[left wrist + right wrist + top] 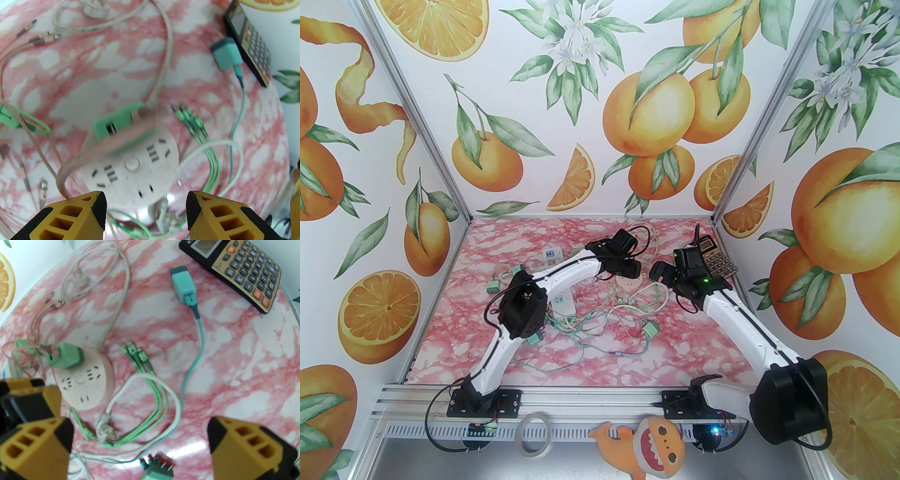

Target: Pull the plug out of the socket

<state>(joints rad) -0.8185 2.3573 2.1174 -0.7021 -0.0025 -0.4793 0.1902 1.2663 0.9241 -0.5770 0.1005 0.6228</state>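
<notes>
- While the left hand [145,206] hangs just over the round pink socket [140,168], its two yellow fingers [77,211] are spread apart and pinch nothing.
- The green plug [66,356] sits on top of the socket, on its far left part. It looks blurry in the left wrist view.
- A pinkish cord [68,168] comes out of the plug and curls down toward the left finger.
- The right hand [140,432] is spread very wide, with nothing between its fingers. It hangs to the right of the socket, over loops of cord.
- The socket stands in the middle of the pink marble surface [234,357], with cords tangled all around it.
- Three green cable ends [133,352] lie just right of the socket, and a white cord [173,399] loops around their wires.
- A loose teal plug [184,288] lies flat on the surface, far right of the socket and well apart from it. Its teal cord runs back toward the near side.
- A black and gold calculator [234,265] lies at the far right, near the teal plug.
</notes>
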